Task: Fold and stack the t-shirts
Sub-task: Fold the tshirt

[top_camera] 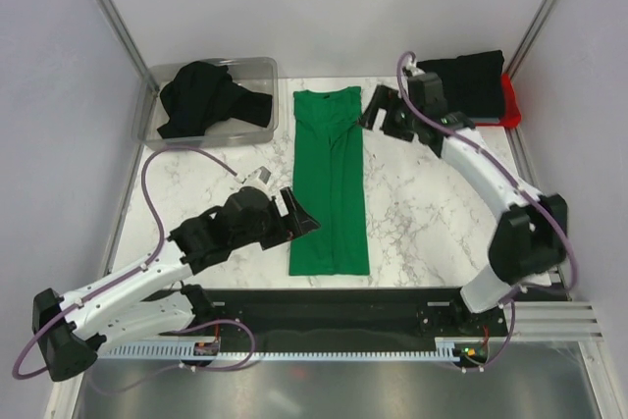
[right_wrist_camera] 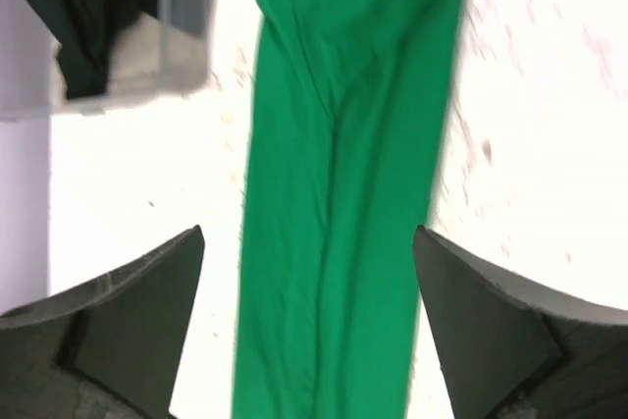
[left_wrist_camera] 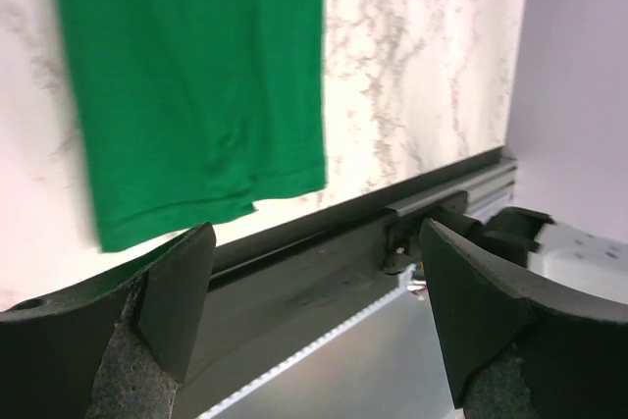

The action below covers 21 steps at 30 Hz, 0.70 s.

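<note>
A bright green t-shirt [top_camera: 330, 183] lies flat in the middle of the marble table, folded lengthwise into a long narrow strip, collar at the far end. Its hem corner shows in the left wrist view [left_wrist_camera: 196, 85] and its length in the right wrist view [right_wrist_camera: 353, 183]. My left gripper [top_camera: 302, 215] hangs open just left of the strip's lower half, holding nothing. My right gripper [top_camera: 378, 115] is open beside the collar end, also empty. A crumpled black t-shirt [top_camera: 204, 97] fills the clear bin. Folded black t-shirts [top_camera: 473, 83] are stacked at the back right on something red [top_camera: 508, 100].
The clear plastic bin [top_camera: 257, 70] stands at the back left corner. A black rail [top_camera: 324, 301] runs along the table's near edge, with a metal shelf below it. Grey walls close in both sides.
</note>
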{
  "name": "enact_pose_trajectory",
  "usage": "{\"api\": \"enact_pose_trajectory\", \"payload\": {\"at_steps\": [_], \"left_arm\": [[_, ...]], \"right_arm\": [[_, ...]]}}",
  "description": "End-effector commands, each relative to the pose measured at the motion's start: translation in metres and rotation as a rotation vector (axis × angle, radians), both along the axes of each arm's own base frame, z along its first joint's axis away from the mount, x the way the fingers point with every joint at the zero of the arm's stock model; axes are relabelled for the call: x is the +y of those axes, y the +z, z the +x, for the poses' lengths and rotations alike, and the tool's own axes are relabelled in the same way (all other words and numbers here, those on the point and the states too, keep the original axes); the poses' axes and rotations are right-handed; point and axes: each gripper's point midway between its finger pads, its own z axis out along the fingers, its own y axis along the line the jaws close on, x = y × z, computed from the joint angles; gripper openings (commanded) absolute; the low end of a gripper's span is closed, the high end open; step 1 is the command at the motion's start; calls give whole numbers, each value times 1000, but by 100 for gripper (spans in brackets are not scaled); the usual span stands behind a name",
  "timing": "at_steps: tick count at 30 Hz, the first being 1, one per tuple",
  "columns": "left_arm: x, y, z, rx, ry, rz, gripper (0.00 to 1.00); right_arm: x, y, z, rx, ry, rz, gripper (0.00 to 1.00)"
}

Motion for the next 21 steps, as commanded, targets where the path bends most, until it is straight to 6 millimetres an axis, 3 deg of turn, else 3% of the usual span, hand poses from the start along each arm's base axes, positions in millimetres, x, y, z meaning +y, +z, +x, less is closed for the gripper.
{"api": "enact_pose_trajectory", "payload": {"at_steps": [1, 2, 3, 4, 6, 7, 8, 9, 14, 18, 21], "left_arm": [[45, -40, -9, 10, 66, 157, 92], [50, -37, -12, -3, 74, 136, 92], [56, -49, -15, 10, 86, 147, 92], [59, -52, -17, 11, 90, 144, 92], [66, -63, -22, 17, 107, 139, 92], [68, -68, -23, 24, 113, 142, 91], [69, -72, -24, 29, 116, 142, 91], [71, -82, -27, 49, 115, 149, 91], [64, -103, -32, 93, 90, 147, 89], [61, -118, -36, 126, 79, 145, 88], [58, -125, -37, 136, 79, 121, 86]], "right_arm": [[-17, -85, -102, 232, -24, -115, 93], [-17, -75, -125, 200, -19, -100, 92], [-21, -109, -159, 271, -12, -127, 90], [-6, -116, -184, 290, 17, -112, 89], [2, -117, -215, 281, 24, -67, 86], [7, -139, -245, 342, 37, -70, 84], [9, -138, -255, 332, 39, -50, 83], [6, -154, -271, 367, 45, -66, 82], [18, -177, -299, 398, 58, -44, 72], [25, -189, -306, 408, 83, -94, 69], [25, -192, -304, 403, 79, -115, 61]]}}
